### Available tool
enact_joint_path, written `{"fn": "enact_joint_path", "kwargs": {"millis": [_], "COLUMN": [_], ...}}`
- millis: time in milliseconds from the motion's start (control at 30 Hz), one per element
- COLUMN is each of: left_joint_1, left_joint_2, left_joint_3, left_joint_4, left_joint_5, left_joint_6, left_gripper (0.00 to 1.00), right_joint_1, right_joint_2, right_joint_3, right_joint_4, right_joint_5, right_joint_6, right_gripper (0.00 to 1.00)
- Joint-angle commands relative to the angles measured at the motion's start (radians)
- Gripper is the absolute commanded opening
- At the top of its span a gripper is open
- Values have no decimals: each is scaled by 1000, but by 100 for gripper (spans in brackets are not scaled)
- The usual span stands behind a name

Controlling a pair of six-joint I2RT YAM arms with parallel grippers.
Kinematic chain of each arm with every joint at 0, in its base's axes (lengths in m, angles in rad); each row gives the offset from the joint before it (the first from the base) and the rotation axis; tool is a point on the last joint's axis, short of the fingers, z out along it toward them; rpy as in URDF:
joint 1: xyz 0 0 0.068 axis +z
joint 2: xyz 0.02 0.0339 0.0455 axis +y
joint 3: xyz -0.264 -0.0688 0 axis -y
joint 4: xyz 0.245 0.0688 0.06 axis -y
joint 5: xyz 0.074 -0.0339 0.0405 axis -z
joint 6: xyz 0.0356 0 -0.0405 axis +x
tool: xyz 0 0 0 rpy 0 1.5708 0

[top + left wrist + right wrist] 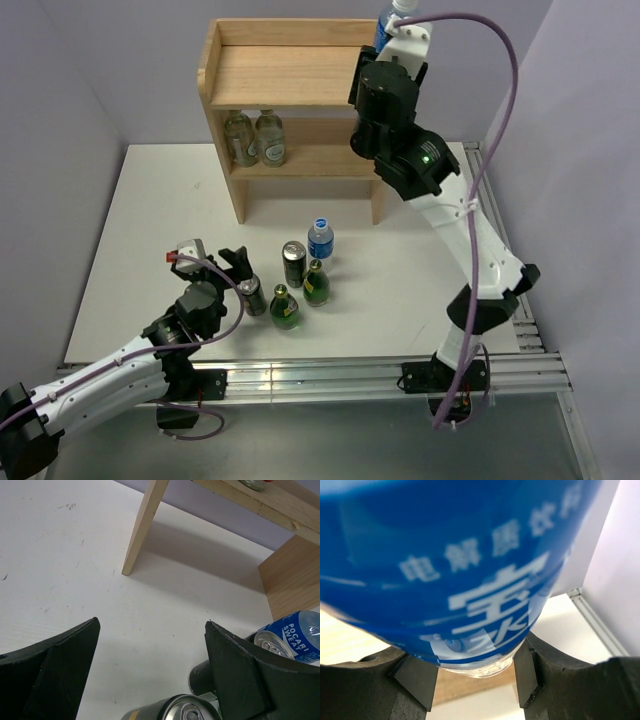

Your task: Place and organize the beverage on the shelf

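My right gripper (pixel 397 38) is shut on a clear water bottle with a blue label (pixel 391 14), held over the right end of the wooden shelf's (pixel 290 75) top; the label fills the right wrist view (pixel 460 555). On the table stand a second blue-label bottle (pixel 320 240), two dark cans (pixel 294 262) (pixel 252 296) and two green glass bottles (pixel 316 283) (pixel 285 307). My left gripper (pixel 222 262) is open and empty, just left of the nearer can, whose top shows low between the jaws (pixel 180 711).
Two more glass bottles (pixel 255 138) stand on the left of the shelf's lower tier. The shelf's left leg (pixel 145 525) is ahead of my left gripper. A metal rail (pixel 350 375) runs along the table's near edge.
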Motion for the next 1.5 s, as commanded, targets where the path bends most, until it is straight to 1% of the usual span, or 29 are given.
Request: {"fn": "enact_joint_path", "kwargs": {"millis": [0,133,333,667,767,867,933,1033,1067,1100,1133,1167,1300,1333,1467], "left_joint_1": [12,19,19,22,22,20,20,20,20,20,22,22,22,20,22], "left_joint_2": [-7,10,-3,10,17,22,25,25,25,26,26,28,23,22,22], "left_joint_3": [-5,5,2,5,7,10,10,10,9,12,10,10,10,12,10], "left_joint_4": [8,-12,-19,-17,-15,-14,-15,-15,-14,-17,-17,-17,-20,-22,-22], "left_joint_5": [9,-1,2,9,9,9,9,9,7,9,9,7,7,7,7], "left_joint_6": [-19,-35,-43,-44,-44,-44,-44,-44,-43,-44,-46,-46,-47,-47,-49], "left_gripper": [93,93,93,93,93,93,93,93,93,93,93,93,93,93,93], "right_joint_1": [-11,-41,-80,-199,-227,-245,-251,-255,-255,-255,-253,-255,-255,-255,-255], "right_joint_2": [48,114,177,208,202,189,191,194,194,195,196,197,206,208,215], "right_joint_3": [106,180,204,186,158,109,102,92,92,92,92,91,86,83,77], "right_joint_4": [116,144,204,146,124,124,118,117,117,117,118,120,127,129,129], "right_joint_5": [-39,-64,-70,-131,-157,-170,-170,-162,-160,-159,-159,-157,-141,-139,-133], "right_joint_6": [-124,-143,-193,-85,-16,9,21,29,31,31,34,34,32,29,27], "right_gripper": [0,0,0,0,0,1,9,30,48,55,68,72,82,86,87]}}
